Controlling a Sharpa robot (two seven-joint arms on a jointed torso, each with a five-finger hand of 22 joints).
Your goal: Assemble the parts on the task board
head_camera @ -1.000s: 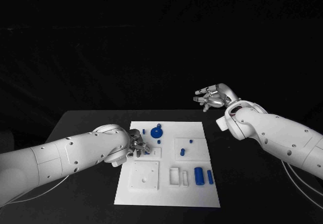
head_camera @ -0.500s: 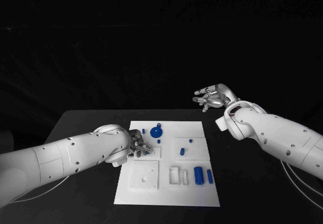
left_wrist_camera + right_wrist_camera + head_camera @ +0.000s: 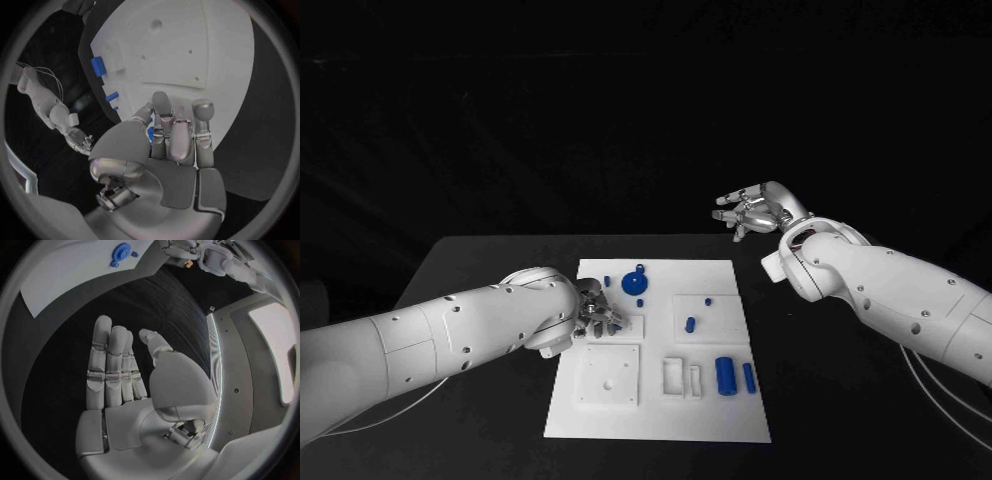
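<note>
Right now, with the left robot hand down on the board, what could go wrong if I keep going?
1. The left robot hand seems to pinch a small blue part, mostly hidden behind its fingers, so alignment with the task board is hard to judge; it may jam or drop.
2. The round blue part lies close beside that hand; a sideways move might knock it.
3. The right robot hand is raised beyond the board, open, too far away to steady anything.

A flat white rectangular task board [image 3: 661,410] lies at the lower centre of the frame. On it, a round blue knobbed part [image 3: 635,283] sits upper left, a small blue peg [image 3: 691,324] centre, and two blue cylinders [image 3: 727,375] lower right.
</note>
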